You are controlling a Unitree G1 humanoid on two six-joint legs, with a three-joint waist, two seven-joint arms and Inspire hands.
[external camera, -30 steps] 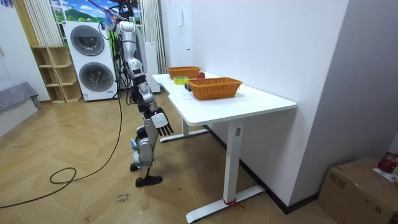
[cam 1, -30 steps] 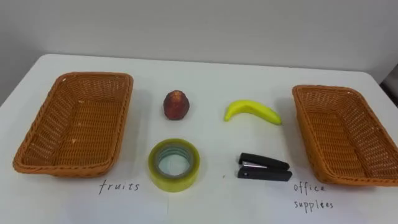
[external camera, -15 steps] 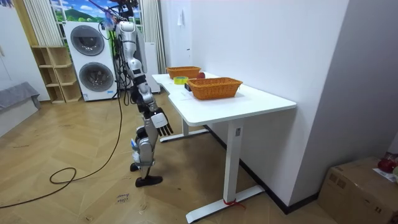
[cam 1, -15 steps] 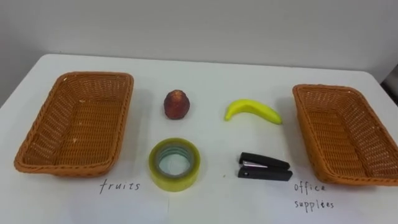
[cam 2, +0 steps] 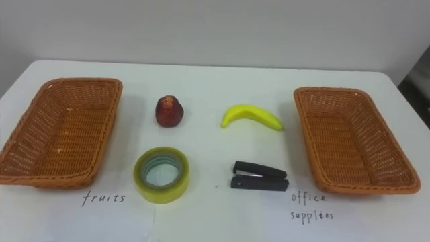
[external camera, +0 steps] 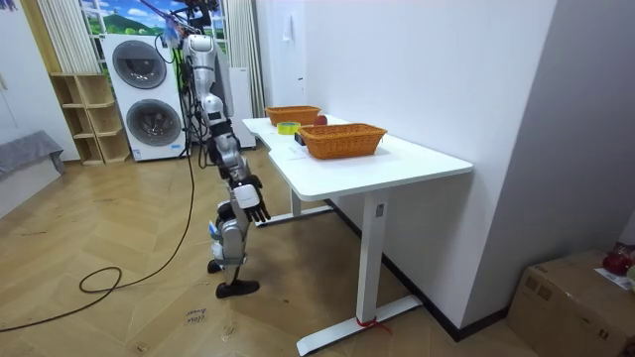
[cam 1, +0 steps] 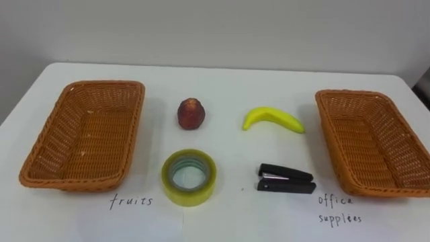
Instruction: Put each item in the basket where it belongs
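Observation:
On the white table (cam 1: 222,81), a red apple (cam 1: 191,113) and a yellow banana (cam 1: 272,119) lie in the middle. In front of them are a roll of yellowish tape (cam 1: 189,177) and a black stapler (cam 1: 285,180). An empty wicker basket (cam 1: 40,158) sits at the left above the handwritten word "fruits" (cam 1: 131,200). A second empty basket (cam 1: 332,144) sits at the right by "office supplies" (cam 1: 339,208). In the room view I stand at the table's long side, and my right hand (external camera: 250,198) hangs low beside my body with relaxed fingers, away from the objects.
A grey wall rises just behind the table's far edge. In the room view, washing machines (external camera: 149,99) and a shelf (external camera: 84,119) stand behind me. A cardboard box (external camera: 575,297) sits at the room view's right. Bare wooden floor surrounds the table.
The eye view has shifted slightly, which is the camera's own move. In the room view my right hand has shifted a little. Nothing on the table has moved.

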